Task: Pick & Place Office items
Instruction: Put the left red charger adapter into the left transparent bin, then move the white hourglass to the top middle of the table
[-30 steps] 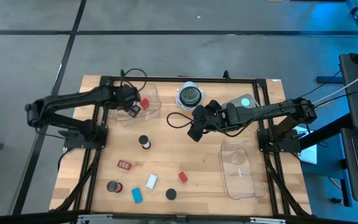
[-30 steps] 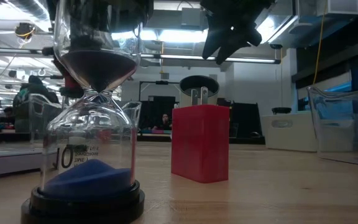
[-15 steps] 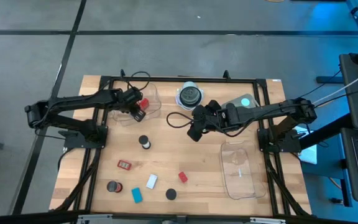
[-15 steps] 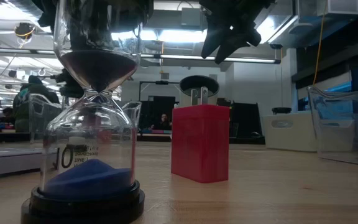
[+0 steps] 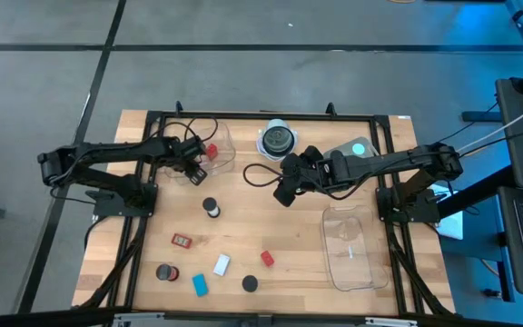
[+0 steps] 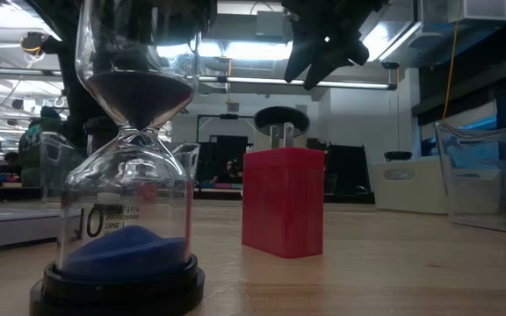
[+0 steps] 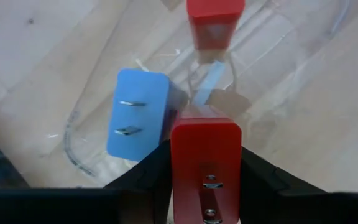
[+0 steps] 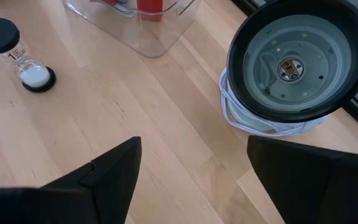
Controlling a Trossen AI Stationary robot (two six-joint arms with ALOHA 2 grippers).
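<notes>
My left gripper (image 5: 194,166) is over the clear tray (image 5: 221,162) at the table's far left and is shut on a red plug block (image 7: 205,163). On the tray's floor lie a blue plug block (image 7: 137,121) and another red block (image 7: 214,22). My right gripper (image 5: 284,192) hangs open above the table's middle, near the round white-rimmed dark object (image 8: 300,62). Loose items rest on the wood near the near edge: a small hourglass (image 5: 211,208), a red-framed tag (image 5: 182,241), a red block (image 5: 267,258), a white block (image 5: 222,265), a blue block (image 5: 200,284) and a black disc (image 5: 251,283). My left gripper pinches the red plug block between its two fingers, one on each long side (image 7: 178,168). Its pronged face (image 7: 209,186) is turned toward the wrist camera. The fingers point down into the tray. Whether the block's far end touches the tray floor, I cannot tell.
A second clear tray (image 5: 348,245) lies at the near right. The black frame rails (image 5: 243,116) run around the table. A cable (image 5: 260,173) loops beside the round object. In the low view an hourglass with blue sand (image 6: 130,175) and a red plug block (image 6: 284,202) stand close.
My left gripper, still shut on the red block, has shifted a little over the tray, first toward the table's right, then back toward the left and near edge. My right arm has kept still.
</notes>
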